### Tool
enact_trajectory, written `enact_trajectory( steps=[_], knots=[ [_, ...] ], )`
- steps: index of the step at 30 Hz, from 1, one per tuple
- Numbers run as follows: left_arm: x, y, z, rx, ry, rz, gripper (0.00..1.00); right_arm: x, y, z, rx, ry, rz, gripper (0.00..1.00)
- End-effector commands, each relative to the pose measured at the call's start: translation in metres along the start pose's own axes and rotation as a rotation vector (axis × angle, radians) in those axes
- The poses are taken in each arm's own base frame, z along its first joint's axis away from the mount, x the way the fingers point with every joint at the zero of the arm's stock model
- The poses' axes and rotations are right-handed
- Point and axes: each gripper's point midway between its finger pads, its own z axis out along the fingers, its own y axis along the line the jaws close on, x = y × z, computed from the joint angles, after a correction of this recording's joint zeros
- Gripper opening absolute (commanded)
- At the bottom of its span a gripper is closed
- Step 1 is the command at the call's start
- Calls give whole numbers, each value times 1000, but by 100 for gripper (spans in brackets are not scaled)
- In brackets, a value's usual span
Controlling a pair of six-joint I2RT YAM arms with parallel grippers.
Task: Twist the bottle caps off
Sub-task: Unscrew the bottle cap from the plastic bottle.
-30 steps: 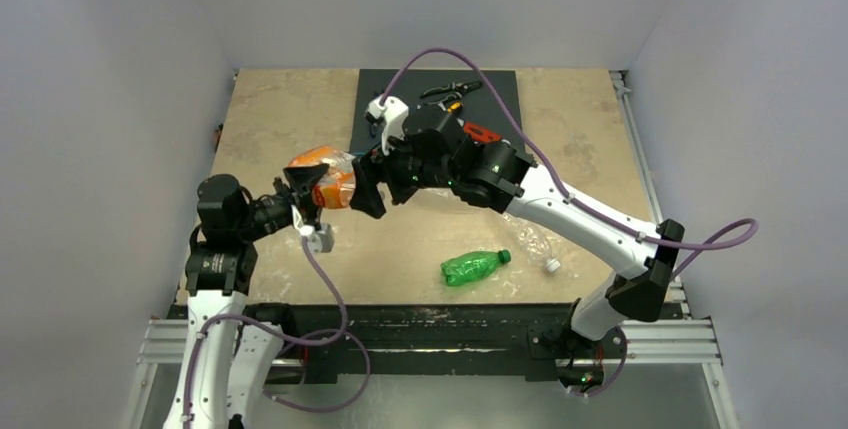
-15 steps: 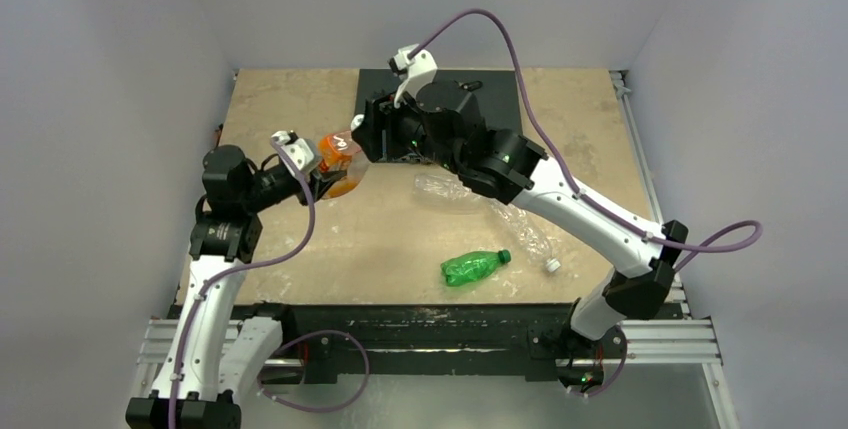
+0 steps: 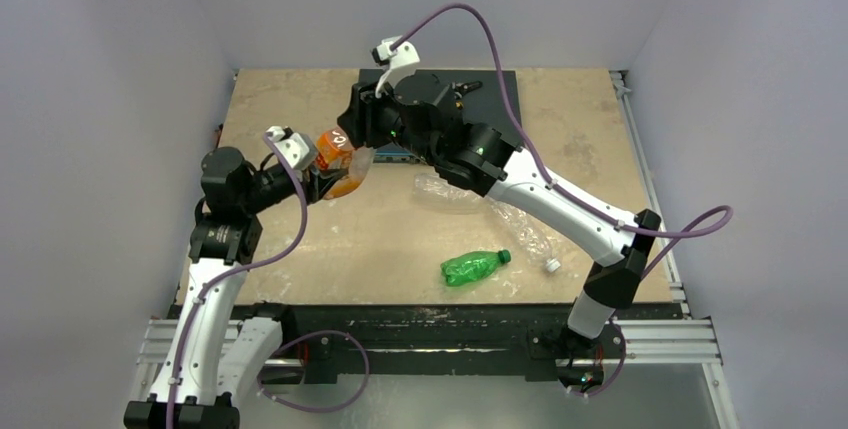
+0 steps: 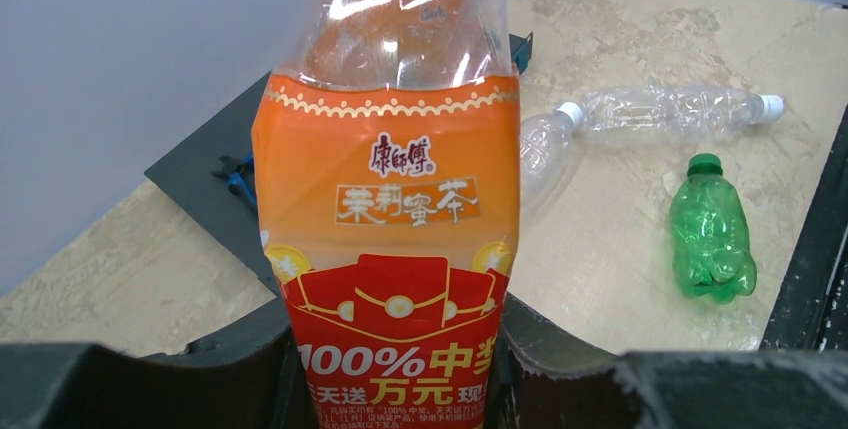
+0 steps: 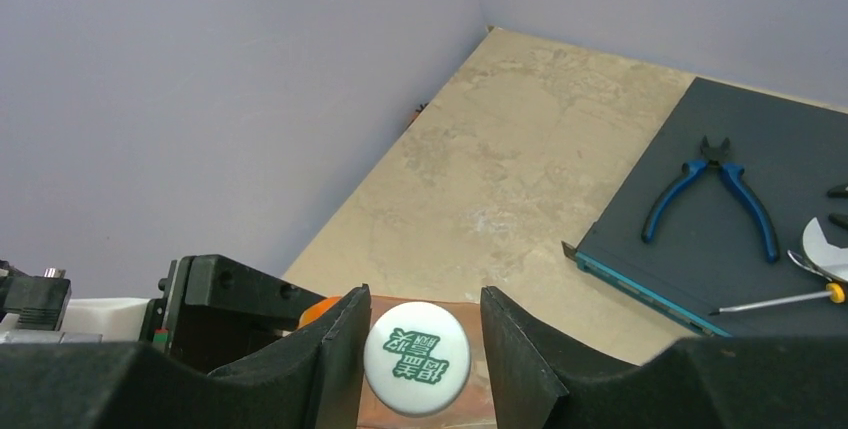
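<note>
My left gripper (image 4: 395, 349) is shut on the lower body of the orange-label bottle (image 4: 390, 189), holding it tilted above the table's left middle (image 3: 338, 164). Its white cap (image 5: 417, 357), printed with green characters, sits between the fingers of my right gripper (image 5: 425, 294). The left finger touches the cap and a thin gap shows at the right finger. A green bottle (image 3: 473, 267) with a green cap (image 4: 705, 162) lies near the front. Two clear crinkled bottles (image 3: 445, 189) (image 3: 525, 234) lie at the centre, with white caps (image 4: 570, 112) (image 4: 770, 106) on.
A black mat (image 3: 490, 89) at the back of the table carries blue-handled pliers (image 5: 712, 184) and a thin screwdriver (image 5: 780, 299). Grey walls close in on the left, back and right. A black rail runs along the near edge.
My left arm has turned the orange-label bottle almost on the spot. My right arm has moved to the back left, and its jaws have narrowed round the white cap.
</note>
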Motion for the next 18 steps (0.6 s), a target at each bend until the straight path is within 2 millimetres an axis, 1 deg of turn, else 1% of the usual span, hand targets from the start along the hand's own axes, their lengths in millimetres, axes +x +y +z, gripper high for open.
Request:
enact_trajectory(
  steps=[1, 6, 7, 9, 13, 18],
  knots=[
    [-8, 0, 1, -1, -30, -1, 6, -35, 10, -11, -31, -97, 42, 48],
    [-3, -2, 2, 2, -26, 5, 6, -39, 10, -12, -31, -109, 38, 48],
    [-3, -1, 2, 0, -26, 3, 6, -39, 10, -13, -32, -110, 38, 46],
    [-3, 0, 3, -4, -27, -4, 5, -38, 11, -12, -34, -107, 38, 34],
    [-6, 3, 4, -18, -37, -18, 5, -32, 10, -10, -33, -94, 39, 14],
    [-16, 6, 7, -20, -68, -68, 4, -27, 8, -9, -36, -92, 50, 0]
  ],
)
